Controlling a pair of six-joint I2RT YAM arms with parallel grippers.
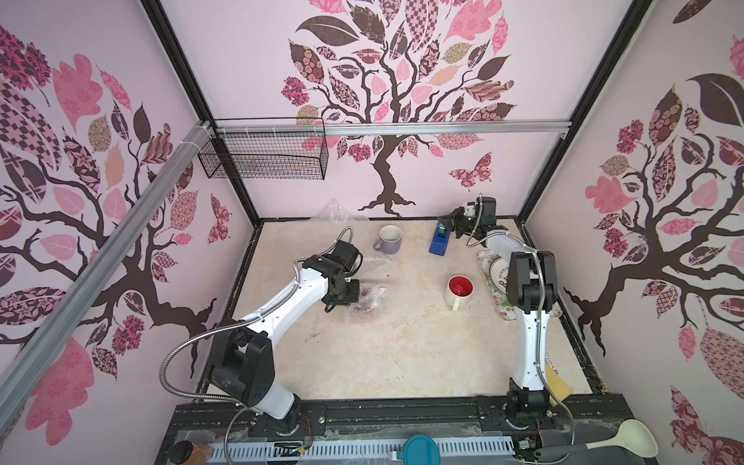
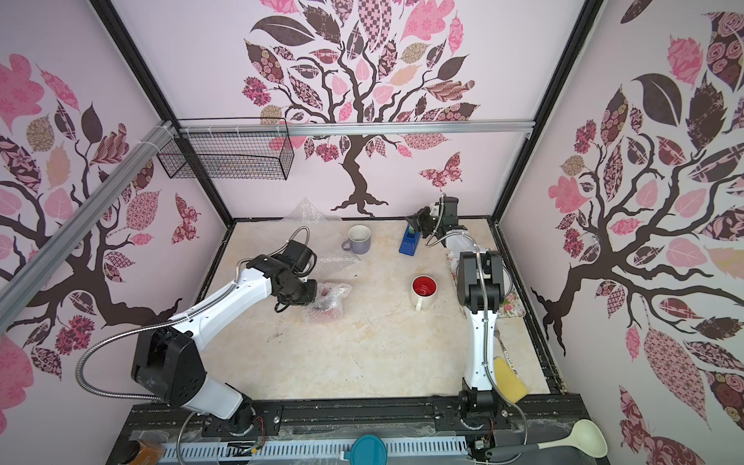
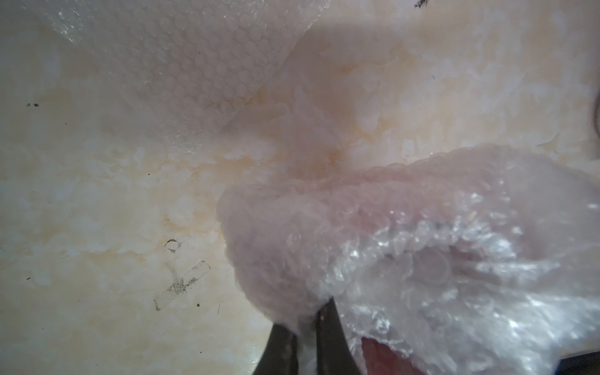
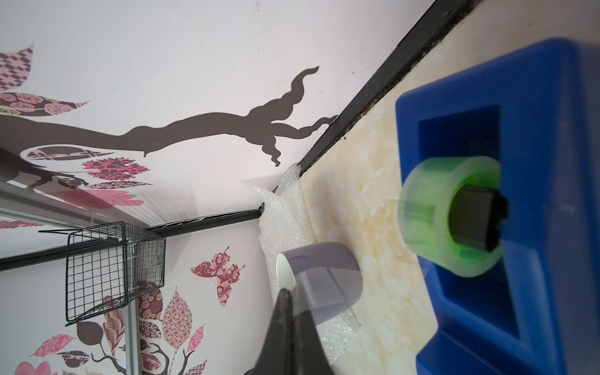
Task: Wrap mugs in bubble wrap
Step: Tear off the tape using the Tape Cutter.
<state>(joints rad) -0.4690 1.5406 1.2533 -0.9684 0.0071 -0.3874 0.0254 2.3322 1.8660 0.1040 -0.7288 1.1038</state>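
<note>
Left tool (image 3: 308,316) pinches bubble wrap (image 3: 422,243) around mug (image 2: 327,309).

Both top views look steeply down from high above the base rail (image 1: 402,414) onto the whole table (image 1: 382,354), facing the back wall (image 1: 435,193); they share nearly the whole scene. The left wrist view sits very close over the bubble wrap (image 3: 422,243) and table. The right wrist view looks low along the table past the tape dispenser (image 4: 552,130) to the lavender mug (image 4: 328,269), which both top views also show.
</note>
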